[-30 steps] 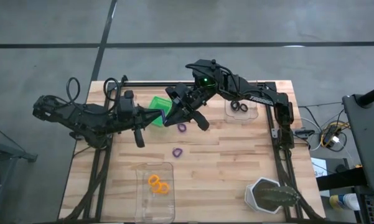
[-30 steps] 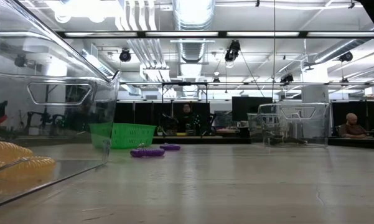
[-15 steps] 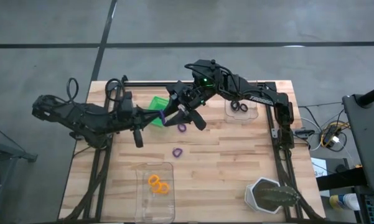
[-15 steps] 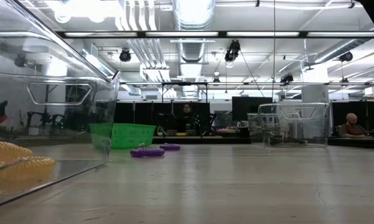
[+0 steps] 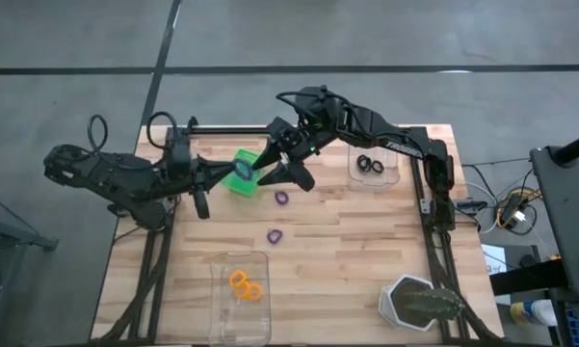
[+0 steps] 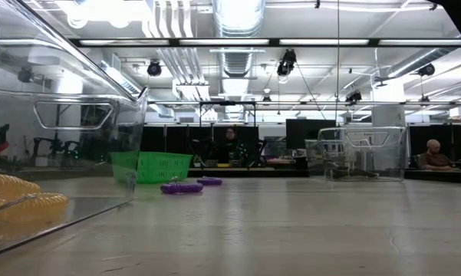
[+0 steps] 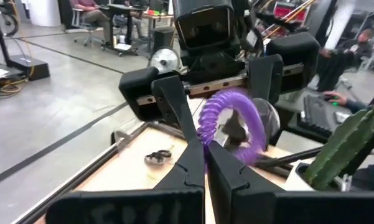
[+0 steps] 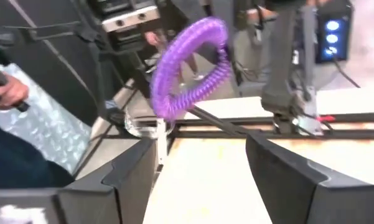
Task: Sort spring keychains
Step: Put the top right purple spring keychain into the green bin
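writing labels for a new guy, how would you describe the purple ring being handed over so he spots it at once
Find the green bin at the table's far edge. Just above it the two arms meet, and the left tool pinches a purple ring. Unlike the two purple rings lying on the wood, it hangs in the air.

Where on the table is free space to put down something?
Bare wood lies between the tray of orange keychains and the hexagonal dish, also below the tray of black keychains. It is crowded near the green bin, where both grippers meet around a purple keychain.

Two matte-black jointed arms (image 5: 125,178), looped cables, green light.
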`<action>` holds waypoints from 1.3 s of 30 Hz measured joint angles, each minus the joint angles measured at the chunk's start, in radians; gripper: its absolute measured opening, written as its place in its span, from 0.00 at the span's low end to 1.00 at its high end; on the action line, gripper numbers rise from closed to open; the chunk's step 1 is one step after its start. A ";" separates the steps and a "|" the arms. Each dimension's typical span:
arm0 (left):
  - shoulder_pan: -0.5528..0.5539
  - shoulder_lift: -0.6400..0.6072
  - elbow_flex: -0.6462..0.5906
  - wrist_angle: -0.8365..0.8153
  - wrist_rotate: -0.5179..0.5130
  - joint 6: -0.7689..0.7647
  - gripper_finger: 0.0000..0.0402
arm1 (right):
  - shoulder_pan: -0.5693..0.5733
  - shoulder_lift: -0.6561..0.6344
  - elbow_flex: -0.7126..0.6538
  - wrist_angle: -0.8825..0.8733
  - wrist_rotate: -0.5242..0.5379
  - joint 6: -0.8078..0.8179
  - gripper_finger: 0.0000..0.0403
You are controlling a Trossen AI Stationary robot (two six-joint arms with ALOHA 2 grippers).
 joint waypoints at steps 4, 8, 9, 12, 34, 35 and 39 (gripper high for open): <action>0.000 -0.001 0.000 -0.074 -0.020 -0.034 0.00 | -0.017 0.000 -0.003 -0.048 0.039 -0.009 0.61; 0.002 0.003 0.000 -0.150 -0.064 -0.056 0.00 | -0.029 0.000 -0.006 -0.106 0.069 -0.011 0.60; 0.006 0.006 0.000 -0.184 -0.075 -0.058 0.00 | -0.031 0.000 -0.009 -0.114 0.071 -0.012 0.60; 0.032 0.011 -0.004 -0.280 -0.090 -0.101 0.00 | -0.031 0.000 -0.014 -0.140 0.072 -0.011 0.60; 0.476 0.043 -0.173 -0.454 0.169 -0.157 0.00 | -0.026 0.000 -0.021 -0.176 0.071 -0.015 0.58; 0.503 0.049 -0.185 -0.452 0.200 -0.157 0.00 | -0.024 0.000 -0.022 -0.176 0.071 -0.015 0.58; 0.595 0.078 -0.238 -0.438 0.281 -0.158 0.00 | -0.020 0.000 -0.030 -0.177 0.071 -0.015 0.58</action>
